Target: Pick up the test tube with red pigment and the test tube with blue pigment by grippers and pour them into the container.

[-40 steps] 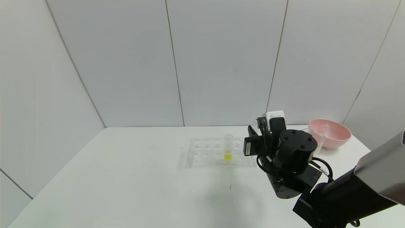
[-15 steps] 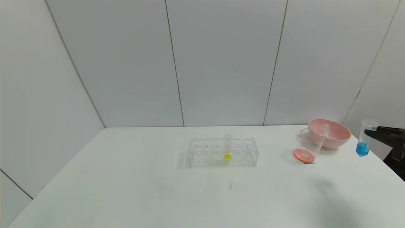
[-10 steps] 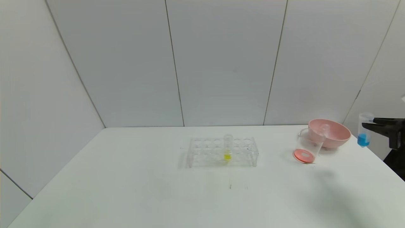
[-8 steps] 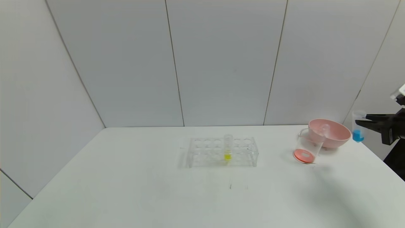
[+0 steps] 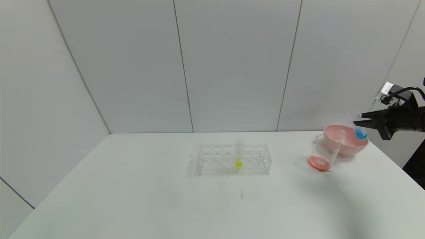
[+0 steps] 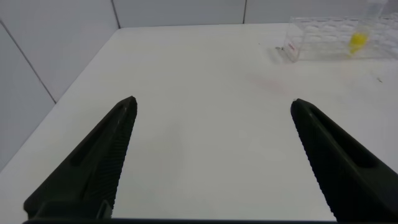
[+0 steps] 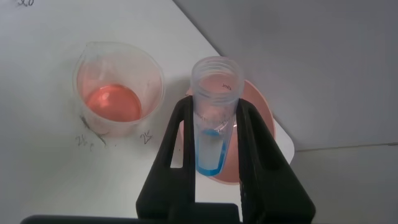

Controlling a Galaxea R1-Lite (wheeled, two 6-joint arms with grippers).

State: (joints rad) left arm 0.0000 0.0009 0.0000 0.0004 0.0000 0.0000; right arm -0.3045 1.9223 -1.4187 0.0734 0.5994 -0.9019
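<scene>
Fig.: R arm mid-carry, head + both wrist views.

R gripper is clamped on the test tube with blue pigment, fingers pinching the upper body just under the rim so the liquid end hangs free below them. Likely reason: a high pinch leaves the mouth clear for tipping and keeps the pads off the wet part. Tube is held near upright, mouth up, so nothing spills in transit.

Relative to that gripper: tube sits betw. the fingers; the pink bowl lies directly under/behind it; the container stands on the table just beside, toward the rack side and nearer the robot, not yet under the tube mouth. Judgement: pour not begun; approx. a short shift over the beaker, then a tilt, is left.

Blue tube: clear plastic, open threaded rim, faint print near the top, bright blue liquid filling only the lower part.

Container: clear beaker w/ pouring lip, orange-red liquid pooled at the base, so the red pour looks done. Red tube itself not identifiable.

Tube rack, well apart from the gripper, holds one yellow tube.

L gripper: fingers spread wide, holding nothing, well above bare table, idle.
</scene>
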